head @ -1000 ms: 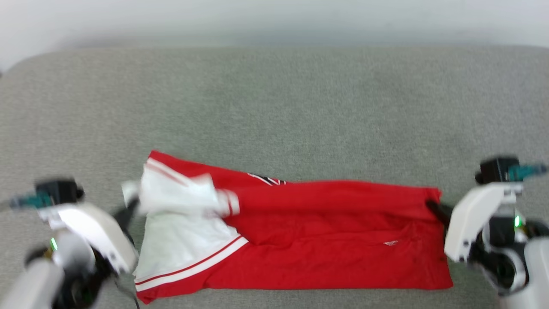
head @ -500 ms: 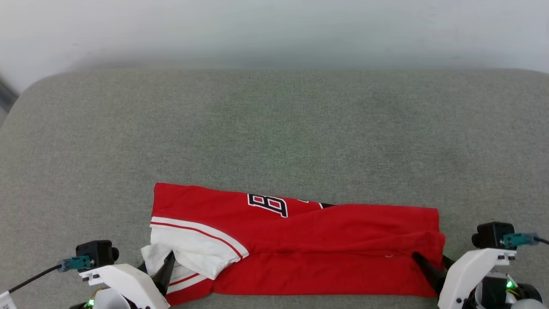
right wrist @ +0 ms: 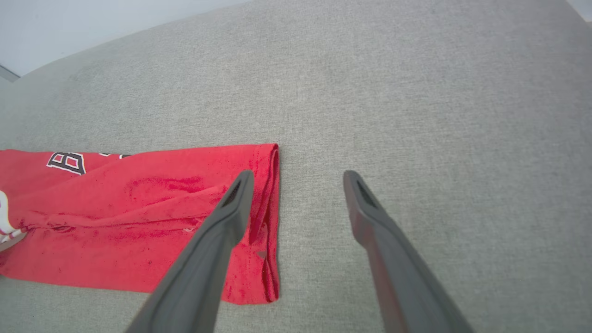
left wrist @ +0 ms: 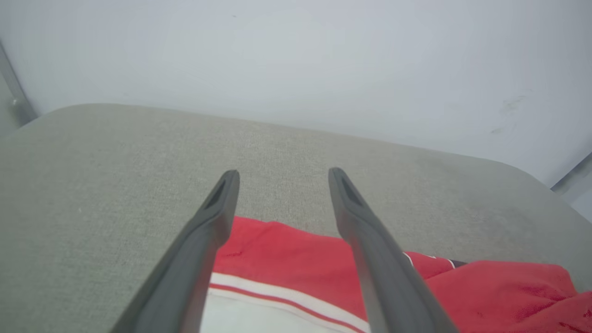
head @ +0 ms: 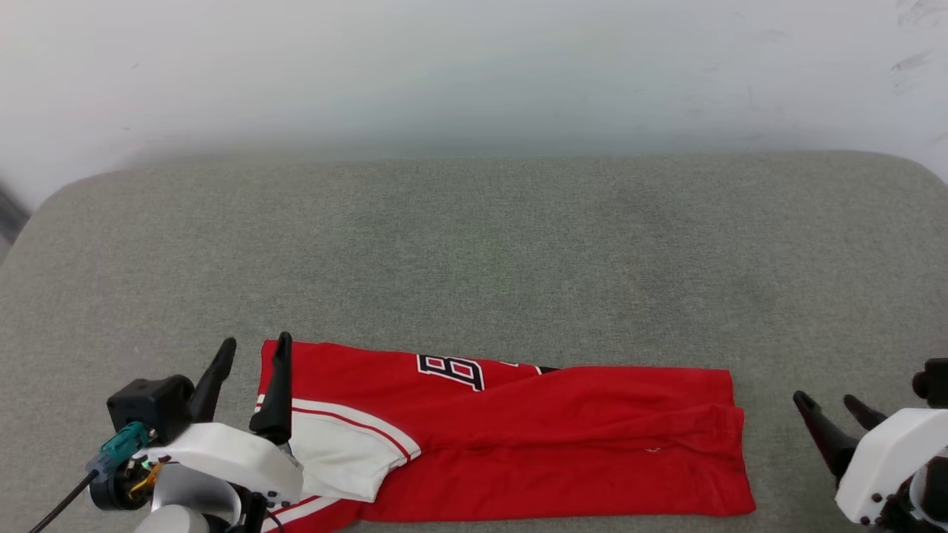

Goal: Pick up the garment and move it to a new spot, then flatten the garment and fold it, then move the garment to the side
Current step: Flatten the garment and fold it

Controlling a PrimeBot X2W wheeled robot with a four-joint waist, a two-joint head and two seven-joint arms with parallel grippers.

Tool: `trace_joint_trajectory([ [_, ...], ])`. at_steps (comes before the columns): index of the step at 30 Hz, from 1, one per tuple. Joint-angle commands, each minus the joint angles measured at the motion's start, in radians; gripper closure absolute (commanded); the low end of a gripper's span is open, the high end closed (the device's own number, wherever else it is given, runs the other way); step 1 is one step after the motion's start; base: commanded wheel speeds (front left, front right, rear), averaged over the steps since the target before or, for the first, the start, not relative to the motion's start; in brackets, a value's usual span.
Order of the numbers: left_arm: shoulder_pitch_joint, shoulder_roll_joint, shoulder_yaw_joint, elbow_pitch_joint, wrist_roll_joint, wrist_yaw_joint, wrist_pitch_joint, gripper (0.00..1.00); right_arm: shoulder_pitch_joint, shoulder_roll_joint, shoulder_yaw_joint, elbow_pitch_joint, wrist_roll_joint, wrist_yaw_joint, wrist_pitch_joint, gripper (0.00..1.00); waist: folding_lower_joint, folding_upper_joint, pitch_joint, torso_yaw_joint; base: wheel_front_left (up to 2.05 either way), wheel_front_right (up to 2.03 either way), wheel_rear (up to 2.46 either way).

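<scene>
The garment (head: 563, 444), a red shirt folded into 1 long band, lies flat along the near edge of the grey fabric surface (head: 474, 259), running from left to right. A black, white-outlined letter "B" (head: 450, 370) shows on its far layer, and a white sleeve (head: 341, 451) with red-striped trim lies at its left end. The left pincer (head: 255, 342) stands at that left end with its 2 fingers spread and nothing between them; in its wrist view the red cloth (left wrist: 277, 259) lies below them. The right pincer (head: 826, 401) sits just beside the garment's right edge, also spread and empty. A pale wall (head: 474, 74) stands behind the surface.
</scene>
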Motion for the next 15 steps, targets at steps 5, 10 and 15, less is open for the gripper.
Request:
trace_joint_trajectory([
  [5, -0.035, 0.009, -0.001, -0.080, 0.112, 0.064, -0.081, 0.00, -0.022, -0.032, -0.071, -0.033, -0.014, 0.000, 0.102, 0.00, 0.0002, 0.0000, 0.010, 0.023, 0.00, 0.00, 0.00],
  [10, -0.047, 0.006, -0.002, -0.147, 0.171, 0.102, -0.104, 0.00, -0.036, -0.034, -0.086, -0.012, -0.021, 0.000, 0.186, 0.00, 0.0002, 0.0000, 0.034, 0.063, 0.00, 0.00, 0.00],
  [15, -0.052, -0.003, -0.015, -0.194, 0.202, 0.118, -0.113, 0.00, -0.048, 0.005, -0.089, 0.037, -0.019, 0.000, 0.237, 0.00, 0.0002, 0.0000, 0.067, 0.121, 0.00, 0.00, 0.00],
])
